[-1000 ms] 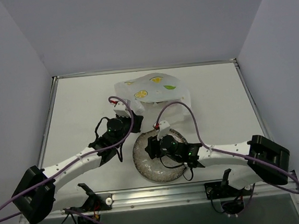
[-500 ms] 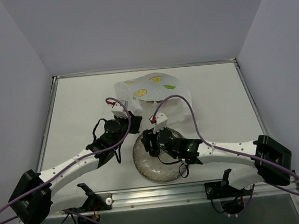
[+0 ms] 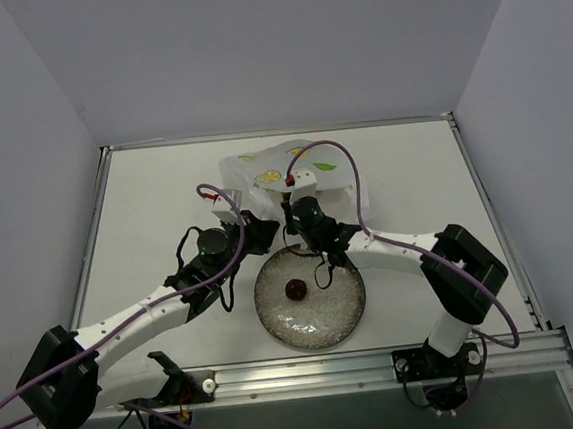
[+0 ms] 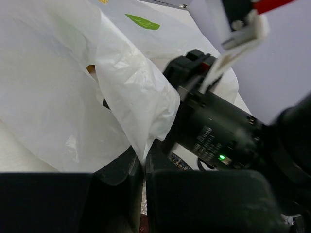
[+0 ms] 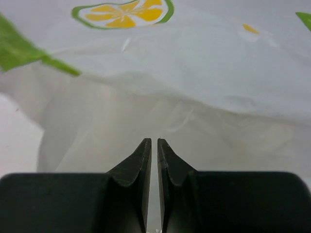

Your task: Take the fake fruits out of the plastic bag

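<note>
The white plastic bag (image 3: 297, 165) with citrus prints lies at the back of the table. My left gripper (image 3: 257, 230) is at its near left edge, shut on a fold of the bag (image 4: 141, 104), as the left wrist view (image 4: 144, 156) shows. My right gripper (image 3: 298, 191) reaches over the bag's near side. Its jaws (image 5: 154, 141) are shut and empty and point at the bag (image 5: 170, 87). One dark maroon ball (image 3: 295, 289) lies on the speckled glass plate (image 3: 341, 315). The other fruits are hidden.
The plate sits at the front middle, just behind the arm bases. The right arm's wrist (image 4: 218, 133) is close beside my left gripper. A raised rim (image 3: 279, 132) runs round the table, with grey walls behind and at the sides.
My right arm has swung from above the plate forward to the bag. A maroon ball now shows on the plate where that gripper was. My left gripper stays shut on the bag.
</note>
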